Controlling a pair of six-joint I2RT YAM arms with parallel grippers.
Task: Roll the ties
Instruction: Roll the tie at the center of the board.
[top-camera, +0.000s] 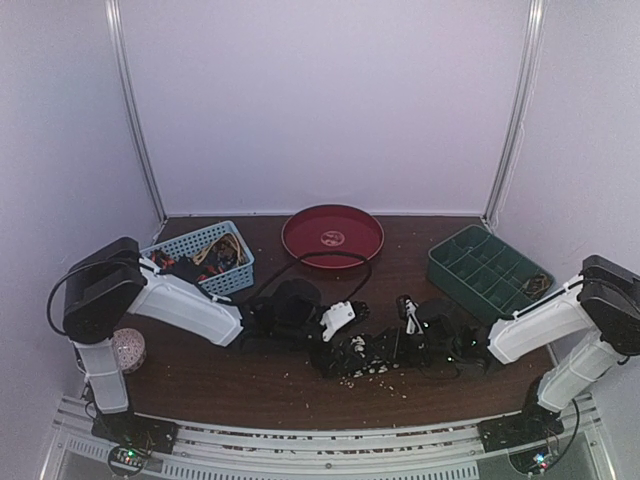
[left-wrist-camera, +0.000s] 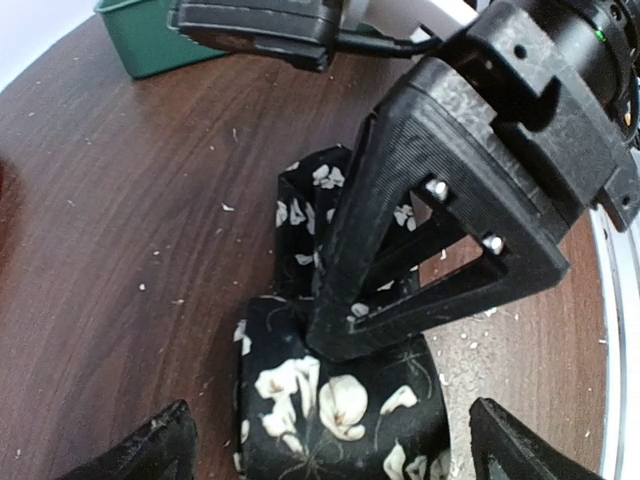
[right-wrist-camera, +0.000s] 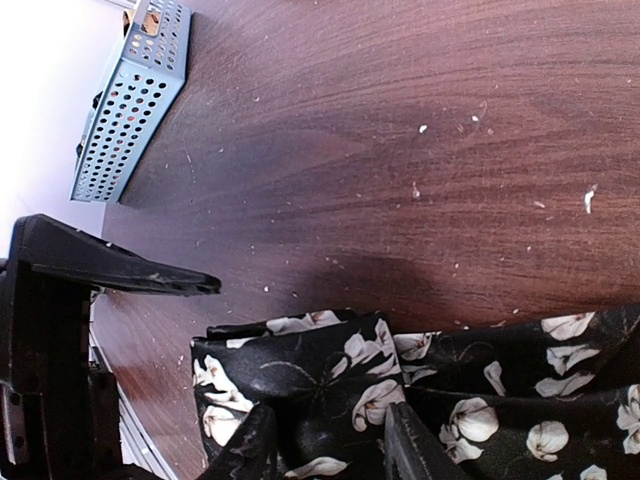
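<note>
A black tie with white flowers (top-camera: 365, 355) lies bunched on the brown table between both arms. In the left wrist view the tie (left-wrist-camera: 330, 400) sits partly folded between my left gripper's (left-wrist-camera: 340, 455) wide-open fingers (left-wrist-camera: 150, 450), which straddle it without touching. My right gripper (top-camera: 405, 335) comes in from the right. In the right wrist view its fingertips (right-wrist-camera: 250, 450) stand close together on a fold of the tie (right-wrist-camera: 300, 380), pinching it against the table (right-wrist-camera: 400, 150). Its black finger (left-wrist-camera: 400, 270) shows pressing on the tie in the left wrist view. My left gripper (top-camera: 340, 320) is just left of the tie.
A blue basket (top-camera: 205, 258) with other ties stands at the back left. A round red tray (top-camera: 333, 235) is at the back centre, and a green compartment tray (top-camera: 485, 270) at the right. A pinkish ball (top-camera: 128, 348) lies by the left arm. Pale crumbs (top-camera: 375, 375) lie near the tie.
</note>
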